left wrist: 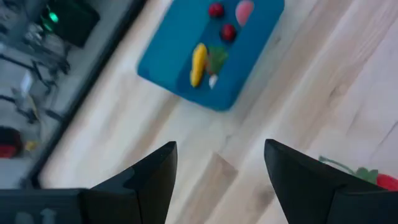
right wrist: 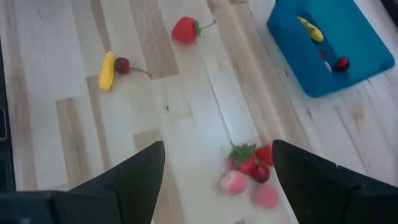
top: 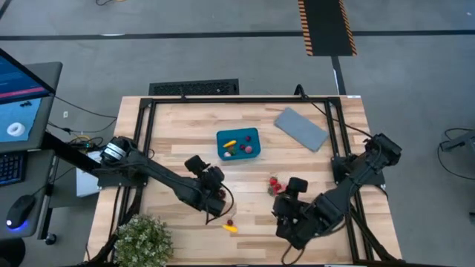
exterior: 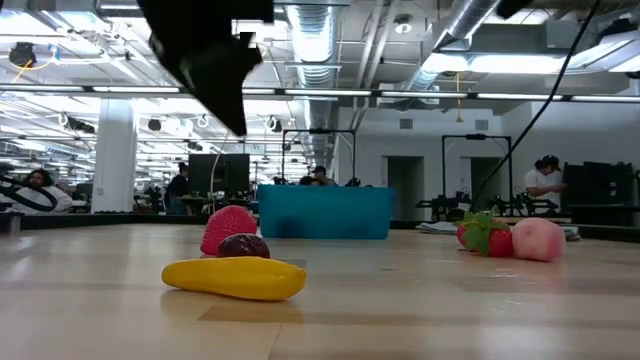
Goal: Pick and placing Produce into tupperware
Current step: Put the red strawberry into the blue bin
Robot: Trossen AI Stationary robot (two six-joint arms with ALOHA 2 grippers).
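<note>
The teal tupperware (top: 237,144) (left wrist: 186,74) stands mid-table and holds a yellow piece (left wrist: 198,63), small red pieces and a pink one. Loose produce lies on the wood: a yellow piece (top: 231,228) (right wrist: 107,70) with a dark cherry (right wrist: 122,65) beside it, a strawberry (right wrist: 185,29), and a red and pink cluster (top: 274,185) (right wrist: 249,171). My left gripper (top: 217,179) (left wrist: 221,146) hangs open, short of the tupperware's near side. My right gripper (top: 288,191) (right wrist: 217,146) is open high above the cluster, touching nothing.
A flat grey lid (top: 300,127) lies at the table's far right. A leafy green plant (top: 141,241) stands at the near left corner. Black frame rails (top: 148,126) border the table. Bare wood shows between the tupperware and the near edge.
</note>
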